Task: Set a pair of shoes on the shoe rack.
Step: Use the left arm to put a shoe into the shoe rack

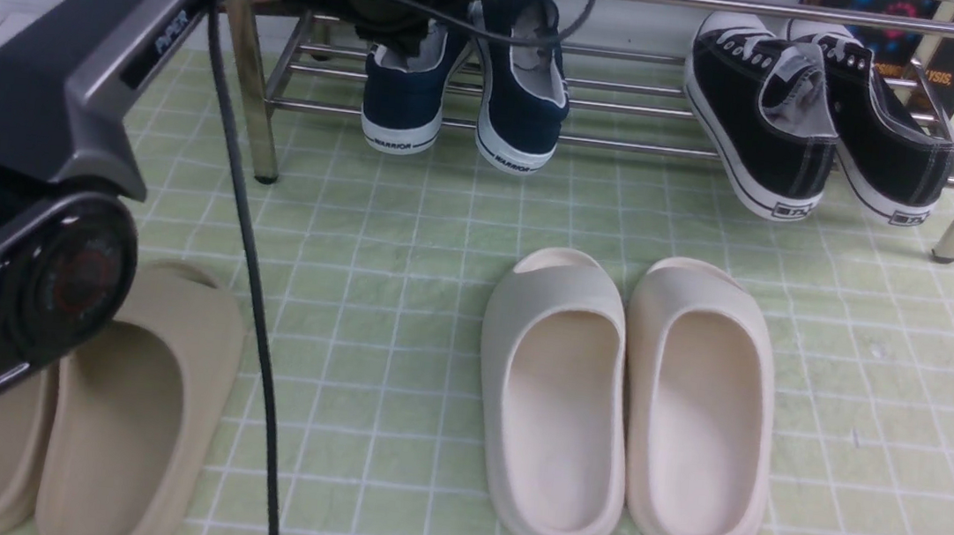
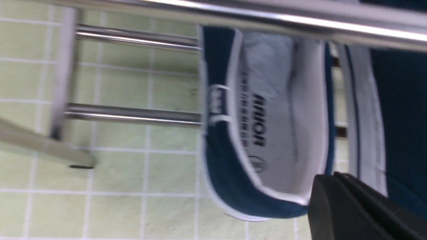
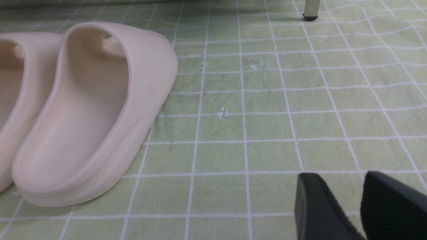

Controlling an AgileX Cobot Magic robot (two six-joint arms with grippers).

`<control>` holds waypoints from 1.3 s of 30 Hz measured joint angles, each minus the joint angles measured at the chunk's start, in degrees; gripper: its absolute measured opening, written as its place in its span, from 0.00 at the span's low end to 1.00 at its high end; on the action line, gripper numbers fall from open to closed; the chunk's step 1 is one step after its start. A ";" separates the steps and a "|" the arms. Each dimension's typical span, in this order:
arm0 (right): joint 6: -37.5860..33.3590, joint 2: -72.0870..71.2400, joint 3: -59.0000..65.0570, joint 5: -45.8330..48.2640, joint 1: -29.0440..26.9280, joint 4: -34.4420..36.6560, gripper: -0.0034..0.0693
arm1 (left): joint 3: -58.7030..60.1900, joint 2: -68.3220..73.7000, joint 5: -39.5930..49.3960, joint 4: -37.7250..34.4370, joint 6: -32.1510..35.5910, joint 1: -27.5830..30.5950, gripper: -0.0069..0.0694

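Observation:
Two navy shoes rest on the chrome shoe rack (image 1: 632, 145), heels hanging over its front bar: the left one (image 1: 403, 105) and the right one (image 1: 522, 113). My left arm reaches over the rack, and its gripper (image 2: 333, 176) sits at the left shoe's opening. The jaws are pressed together near the shoe's side wall by the grey insole (image 2: 277, 110). The other navy shoe (image 2: 400, 116) lies right beside it. My right gripper (image 3: 342, 175) is open and empty, low over the green mat, and is out of the front view.
Black lace-up sneakers (image 1: 759, 111) sit on the rack's right part. Cream slides (image 1: 552, 399) lie mid-mat, one also in the right wrist view (image 3: 90, 110). Tan slides (image 1: 134, 409) lie at the front left. My left arm's cable (image 1: 254, 280) hangs over the mat.

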 joint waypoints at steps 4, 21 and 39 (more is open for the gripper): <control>0.00 0.00 0.00 0.00 0.00 0.00 0.38 | 0.00 0.31 -0.54 -1.46 1.25 1.91 0.09; 0.00 0.00 0.00 0.00 0.00 0.00 0.38 | 0.00 7.59 -10.02 6.01 -12.21 2.55 0.35; -0.06 0.00 0.00 0.00 0.00 0.00 0.38 | 0.37 6.23 -13.78 15.59 -21.47 1.65 0.14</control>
